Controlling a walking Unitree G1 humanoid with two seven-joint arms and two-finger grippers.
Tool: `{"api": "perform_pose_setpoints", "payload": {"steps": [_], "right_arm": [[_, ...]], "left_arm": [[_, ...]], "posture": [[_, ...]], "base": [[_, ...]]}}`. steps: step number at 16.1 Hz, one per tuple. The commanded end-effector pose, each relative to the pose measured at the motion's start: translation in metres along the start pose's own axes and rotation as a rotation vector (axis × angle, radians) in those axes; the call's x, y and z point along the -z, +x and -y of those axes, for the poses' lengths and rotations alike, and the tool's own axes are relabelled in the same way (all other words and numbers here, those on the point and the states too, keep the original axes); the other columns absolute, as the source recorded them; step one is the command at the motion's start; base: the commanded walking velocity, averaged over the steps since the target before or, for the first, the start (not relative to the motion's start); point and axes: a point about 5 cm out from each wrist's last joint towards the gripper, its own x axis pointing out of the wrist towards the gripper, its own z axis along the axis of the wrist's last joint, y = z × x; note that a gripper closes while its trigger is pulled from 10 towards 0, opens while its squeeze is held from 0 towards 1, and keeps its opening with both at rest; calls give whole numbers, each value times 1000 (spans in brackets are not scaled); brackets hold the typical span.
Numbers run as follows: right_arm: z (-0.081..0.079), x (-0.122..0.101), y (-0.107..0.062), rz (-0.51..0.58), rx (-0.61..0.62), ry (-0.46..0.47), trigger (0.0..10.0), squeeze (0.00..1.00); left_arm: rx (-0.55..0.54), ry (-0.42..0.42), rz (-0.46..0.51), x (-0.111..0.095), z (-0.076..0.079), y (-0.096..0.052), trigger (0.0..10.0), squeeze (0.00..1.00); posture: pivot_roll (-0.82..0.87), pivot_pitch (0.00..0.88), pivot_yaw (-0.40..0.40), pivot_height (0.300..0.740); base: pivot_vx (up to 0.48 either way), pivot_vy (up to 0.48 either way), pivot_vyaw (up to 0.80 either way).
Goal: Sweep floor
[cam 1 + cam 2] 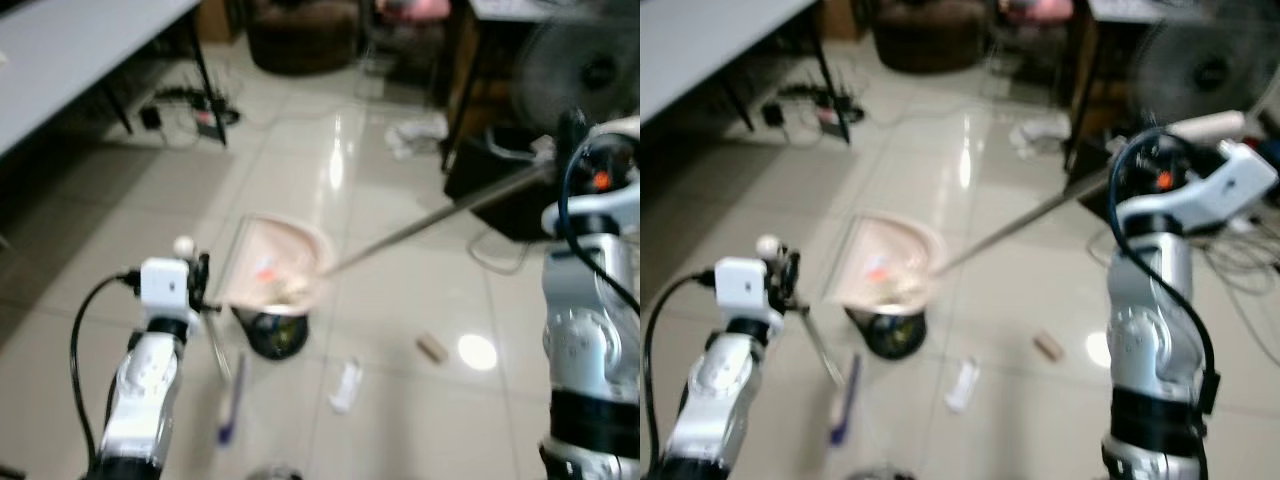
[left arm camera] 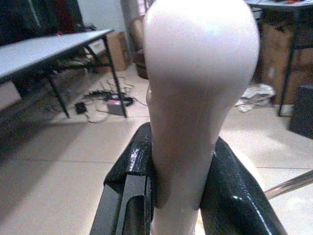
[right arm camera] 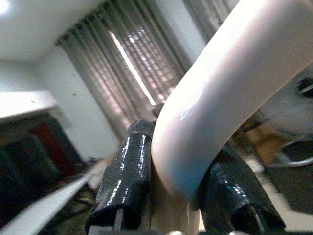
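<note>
Glossy tiled floor (image 1: 400, 400) under pink dustpan (image 1: 275, 265); each claw clamped on smooth pale handles.

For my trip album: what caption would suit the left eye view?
Robot sweeping a tiled floor: left gripper holds the broom handle, right gripper holds the dustpan handle, litter scattered nearby.

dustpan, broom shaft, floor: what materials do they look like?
Dustpan: likely plastic, pale pink, matte; its handle in the right claw looks smooth and moulded.
Broom shaft: probably metal, a thin grey rod with a dull sheen; its grip in the left claw looks like glossy plastic.
Floor: glazed tile, with grout lines and mirror-like light reflections.
</note>
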Motion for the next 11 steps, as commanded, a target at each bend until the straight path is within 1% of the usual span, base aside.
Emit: {"api": "perform_pose_setpoints", "payload": {"steps": [1,4,7,9,11], "right_arm": [[5,-10,2,42,13,4,10000,0],[9,-10,5,54,18,18,10000,0],[9,-11,6,65,21,31,10000,0],[9,-13,6,78,25,32,10000,0],[11,-14,6,82,28,25,10000,0]], "left_arm": [[-8,13,64,-15,0,1,10000,0],[-16,45,89,-23,-3,-7,10000,0],[-16,49,66,-19,-6,-11,10000,0],[-14,43,-23,-6,-7,-11,10000,0],[-23,48,-30,-4,-7,-8,10000,0]], "posture": [[27,31,44,740],[68,20,41,740],[59,15,51,740],[37,18,62,740],[26,18,70,740]], "base": [[401,0,0],[405,0,0],[379,0,0],[0,0,0],[0,0,0]]}}
